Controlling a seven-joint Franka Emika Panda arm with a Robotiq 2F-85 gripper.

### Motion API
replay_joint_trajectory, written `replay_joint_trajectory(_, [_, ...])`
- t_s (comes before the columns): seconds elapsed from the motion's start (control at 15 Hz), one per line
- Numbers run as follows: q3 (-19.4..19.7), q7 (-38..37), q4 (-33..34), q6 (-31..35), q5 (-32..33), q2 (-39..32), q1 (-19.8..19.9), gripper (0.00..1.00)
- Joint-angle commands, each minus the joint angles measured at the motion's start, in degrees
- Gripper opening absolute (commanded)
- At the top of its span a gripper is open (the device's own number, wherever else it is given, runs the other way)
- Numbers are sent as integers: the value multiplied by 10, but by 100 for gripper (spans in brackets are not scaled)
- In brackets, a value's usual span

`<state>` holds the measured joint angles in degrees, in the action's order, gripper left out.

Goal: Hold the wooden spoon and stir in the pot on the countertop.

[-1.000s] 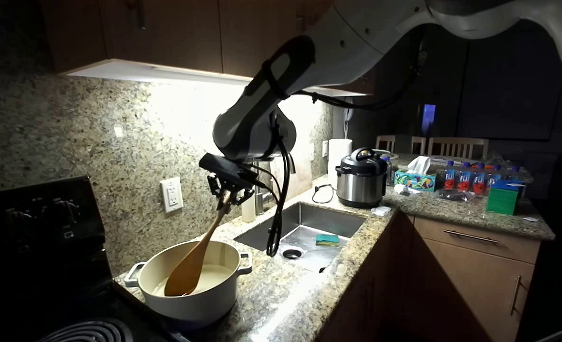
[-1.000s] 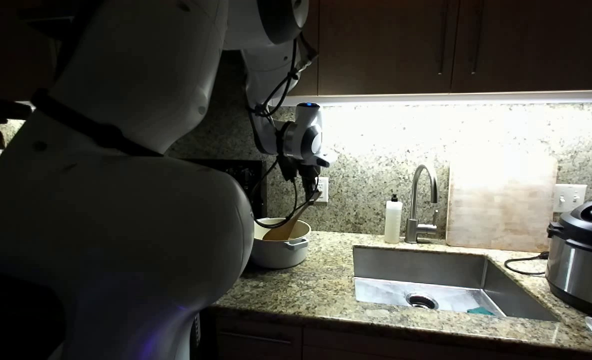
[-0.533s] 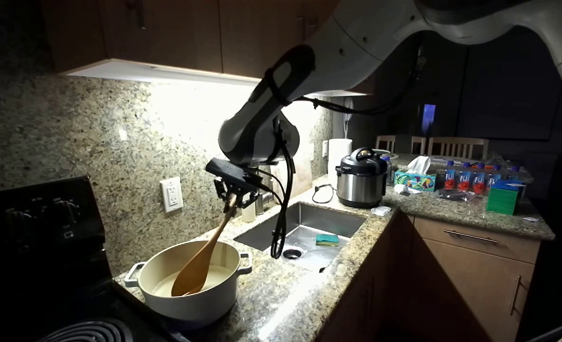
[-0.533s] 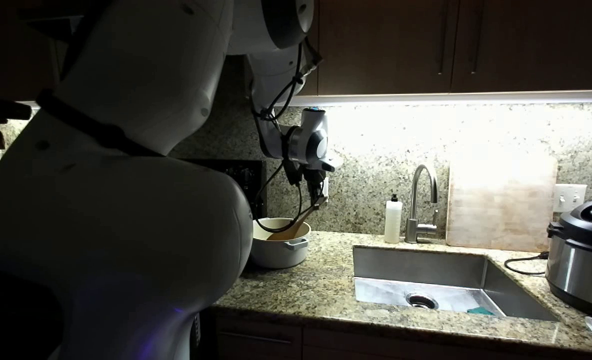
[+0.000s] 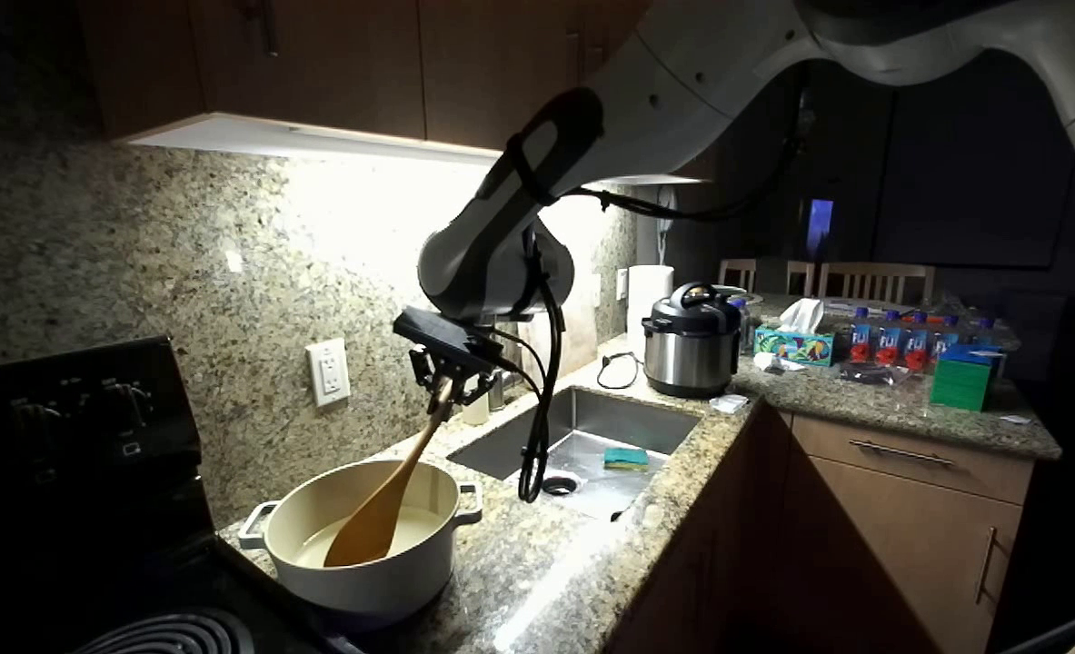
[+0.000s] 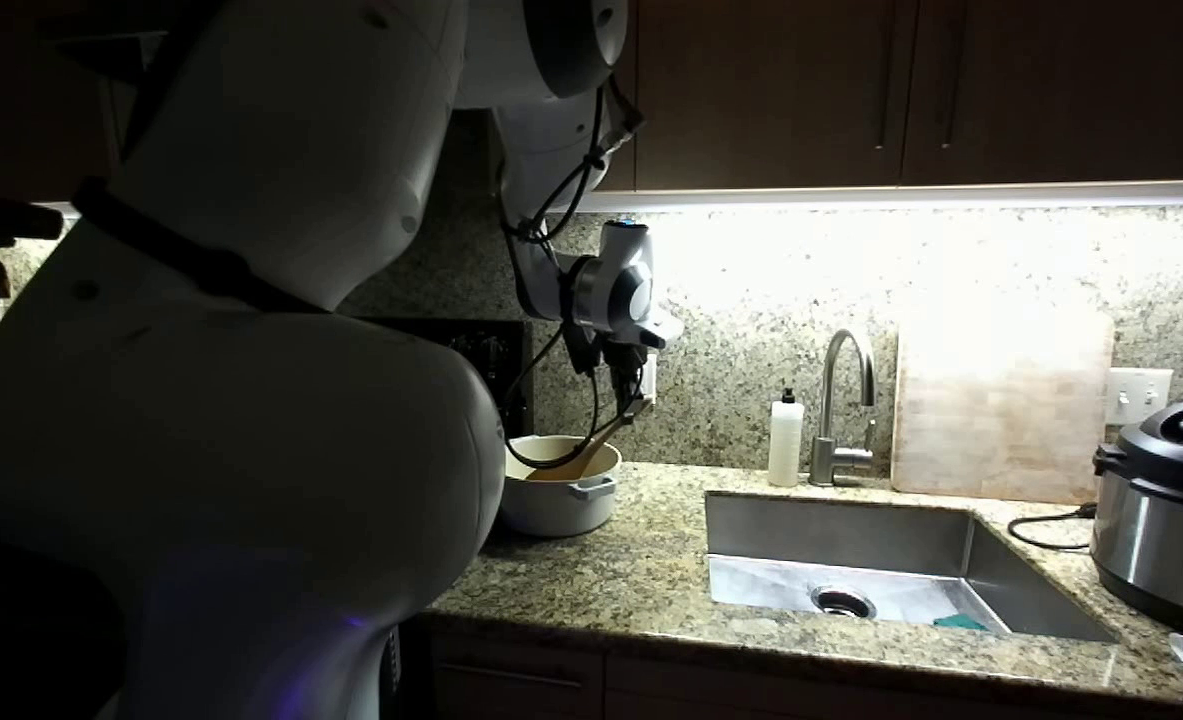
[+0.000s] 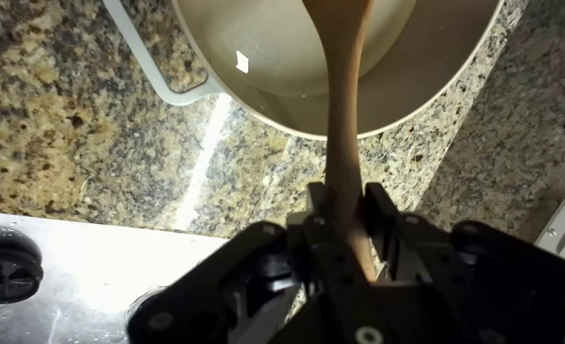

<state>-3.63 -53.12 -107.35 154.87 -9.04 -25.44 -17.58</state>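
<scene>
Hand above speckled countertop, dim room

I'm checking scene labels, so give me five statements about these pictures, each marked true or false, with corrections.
1. The gripper holds the wooden spoon, whose wide end is inside the pot. True.
2. A sponge lies in the sink. True.
3. The pot stands in the sink. False: it stands on the countertop.
4. The steel-and-black cooker has its lid on. True.
5. The wooden spoon stands straight up. False: it leans.
</scene>
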Motion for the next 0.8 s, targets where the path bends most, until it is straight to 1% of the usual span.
replay_joint_trajectory(0.0, [-22,26,-41,26,-22,23,13,6])
replay_joint_trajectory(0.27, [-33,34,-20,12,-27,8,17,6])
replay_joint_trajectory(0.73, [-23,28,31,-19,-17,-8,22,6])
